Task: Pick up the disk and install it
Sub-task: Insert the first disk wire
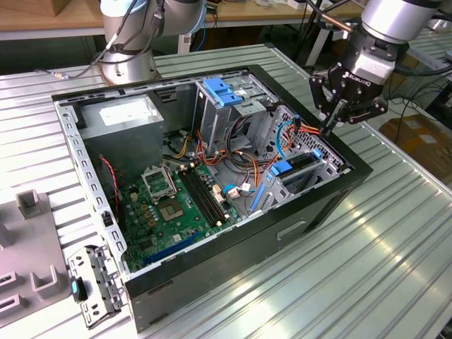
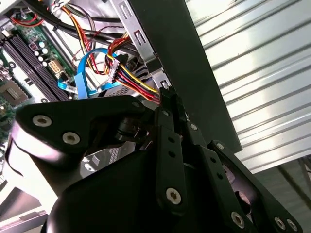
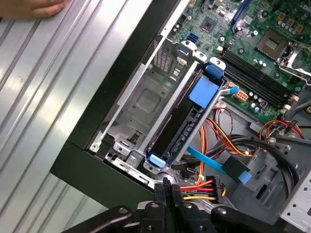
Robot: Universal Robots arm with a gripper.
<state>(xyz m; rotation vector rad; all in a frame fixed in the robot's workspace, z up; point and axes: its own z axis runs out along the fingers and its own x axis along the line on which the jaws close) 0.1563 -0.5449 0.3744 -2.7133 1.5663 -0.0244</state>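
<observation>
With its fingers pressed together on the coloured wires, the gripper (image 1: 330,126) hovers at the case's (image 1: 233,265) 3 o'clock rim, and the disk (image 3: 181,130) sits edge-up in the drive cage (image 3: 146,104) below, so I'd press it squarely down along its rails, avoiding the cables (image 3: 206,187)

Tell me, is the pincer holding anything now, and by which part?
The coloured wires are held. The pincer is shut on them above the edge of the computer case.
</observation>
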